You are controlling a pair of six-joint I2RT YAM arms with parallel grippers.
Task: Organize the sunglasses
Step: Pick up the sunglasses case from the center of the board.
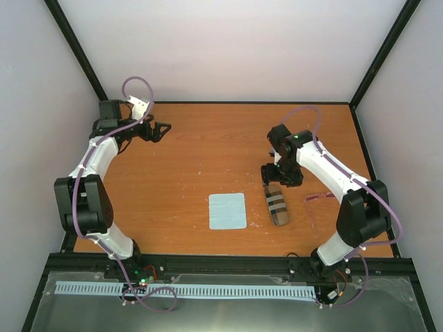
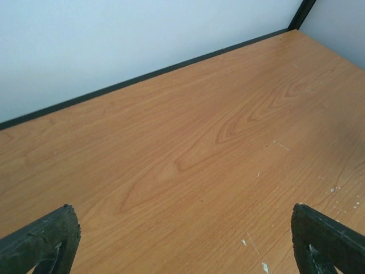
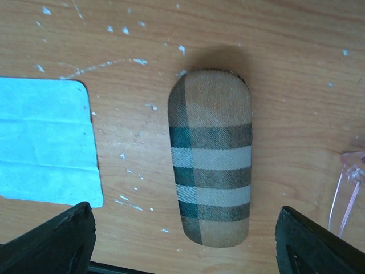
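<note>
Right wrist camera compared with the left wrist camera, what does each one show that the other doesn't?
Only the right wrist view: the brown striped case lying flat, the light blue cloth apart to its left, and part of the pink sunglasses at the right edge.
Only the left wrist view: the pale wall and the black strip where it meets the tabletop.
Both: the orange wooden table, and dark fingers at the bottom corners, with the left gripper and right gripper open.
</note>
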